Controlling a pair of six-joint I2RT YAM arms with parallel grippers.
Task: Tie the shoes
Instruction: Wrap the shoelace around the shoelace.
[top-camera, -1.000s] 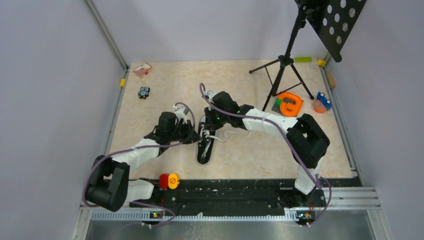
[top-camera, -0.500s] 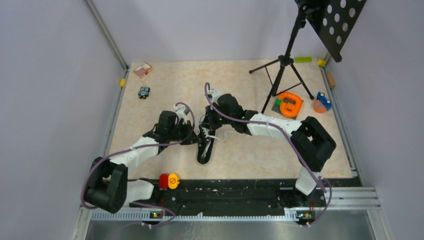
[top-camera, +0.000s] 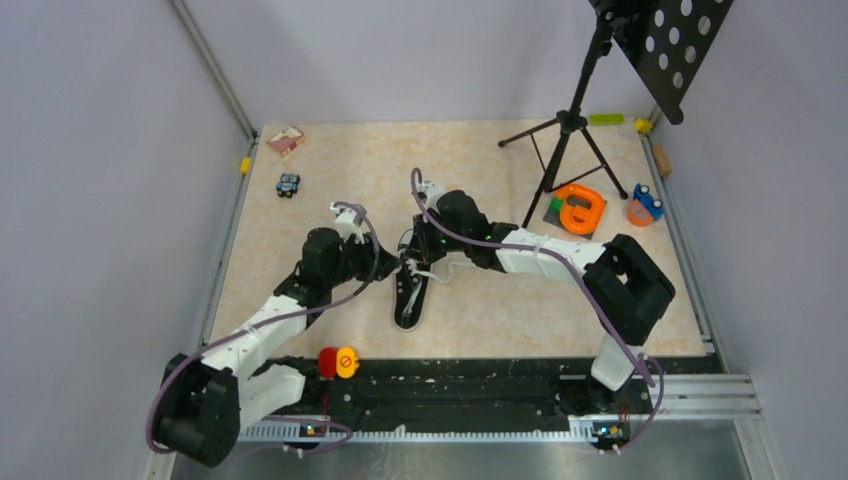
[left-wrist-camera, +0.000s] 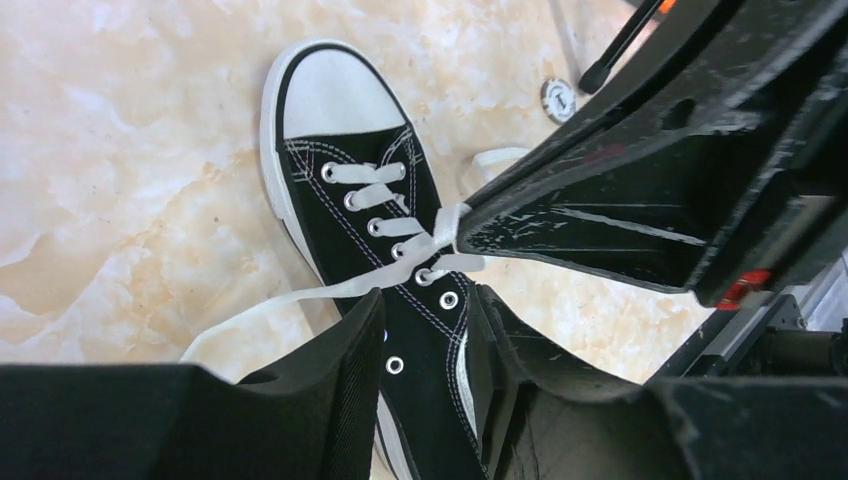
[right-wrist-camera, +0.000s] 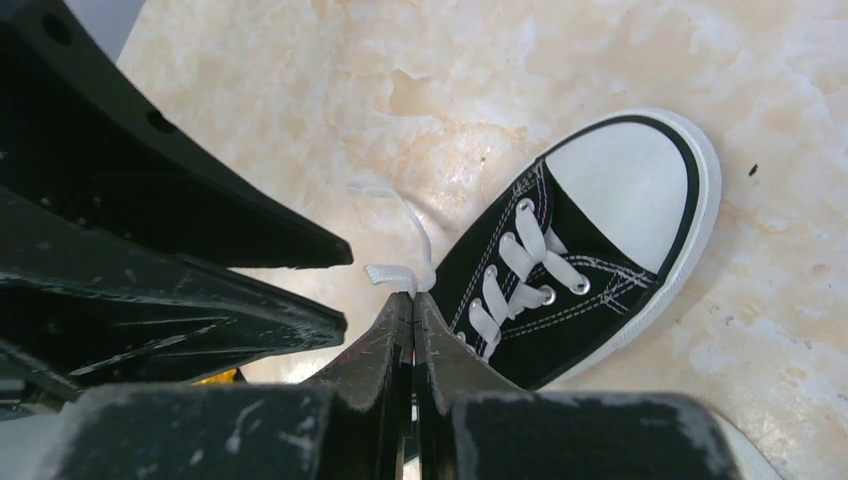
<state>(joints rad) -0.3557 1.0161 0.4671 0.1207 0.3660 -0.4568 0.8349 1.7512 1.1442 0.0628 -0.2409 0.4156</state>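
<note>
Black canvas sneaker (top-camera: 409, 298) lies at the middle of the table (top-camera: 470, 170), toe cap toward 12 o'clock in the top view. Right gripper (right-wrist-camera: 413, 300), at the shoe's 12 o'clock: jaws together, clamped on a white lace (right-wrist-camera: 392, 274). Left gripper (left-wrist-camera: 428, 318), at 9 o'clock: fingers apart, holding nothing.

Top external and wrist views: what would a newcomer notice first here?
A single black sneaker lies mid-table between the two arms, its white laces untied. The right gripper is shut on one lace close above the sneaker, while the left gripper stands open at the left edge of the sneaker's toe half. A black tripod stands at the table's far right.
</note>
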